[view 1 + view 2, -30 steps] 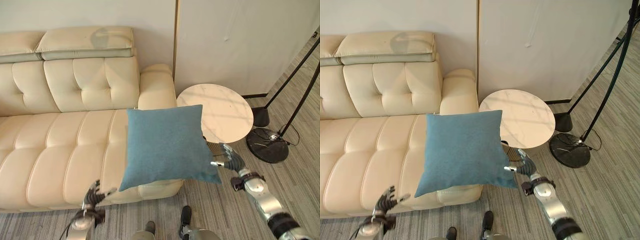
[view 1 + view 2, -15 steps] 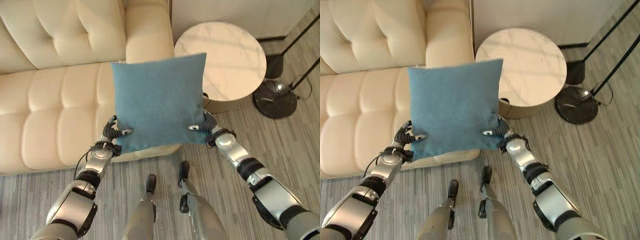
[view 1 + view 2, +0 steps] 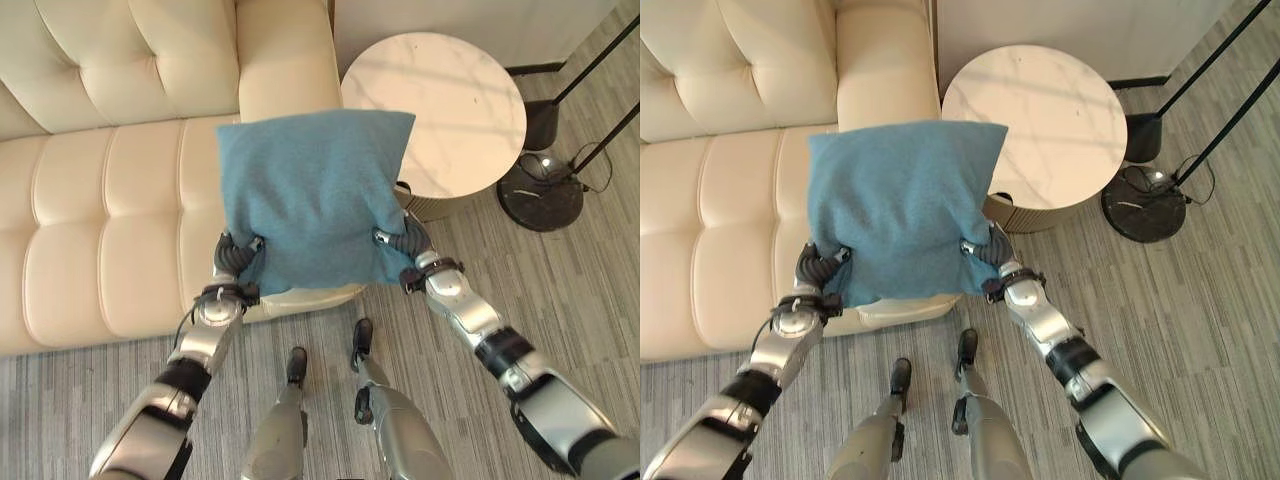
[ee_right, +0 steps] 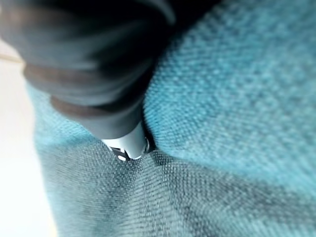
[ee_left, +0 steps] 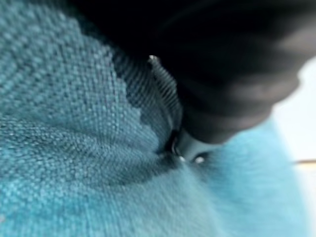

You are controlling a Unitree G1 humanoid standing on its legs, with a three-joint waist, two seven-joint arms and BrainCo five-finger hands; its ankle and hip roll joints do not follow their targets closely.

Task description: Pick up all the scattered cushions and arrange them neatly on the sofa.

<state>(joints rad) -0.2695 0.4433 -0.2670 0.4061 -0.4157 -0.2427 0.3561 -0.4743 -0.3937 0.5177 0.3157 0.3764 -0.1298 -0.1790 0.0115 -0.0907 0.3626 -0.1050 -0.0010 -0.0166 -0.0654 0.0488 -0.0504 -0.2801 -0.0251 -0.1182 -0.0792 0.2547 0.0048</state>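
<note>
A blue square cushion (image 3: 310,195) hangs upright in front of me, over the right front corner of the cream sofa (image 3: 100,230). My left hand (image 3: 237,260) pinches its lower left corner and my right hand (image 3: 400,240) pinches its lower right corner, so both are shut on the cloth. The cushion bulges between them. In the left wrist view my left hand (image 5: 222,74) presses a thumb into the blue weave (image 5: 74,148). The right wrist view has my right hand (image 4: 98,64) dug into the same cloth (image 4: 237,98).
A round marble side table (image 3: 450,100) stands right of the sofa's armrest (image 3: 285,60), close behind the cushion. A floor lamp's black base (image 3: 540,190) and slanted poles stand further right on the grey wood-look floor.
My left hand has moved level and taken the cushion's lower left corner. The view has tilted down. The cushion now bulges between both hands.
</note>
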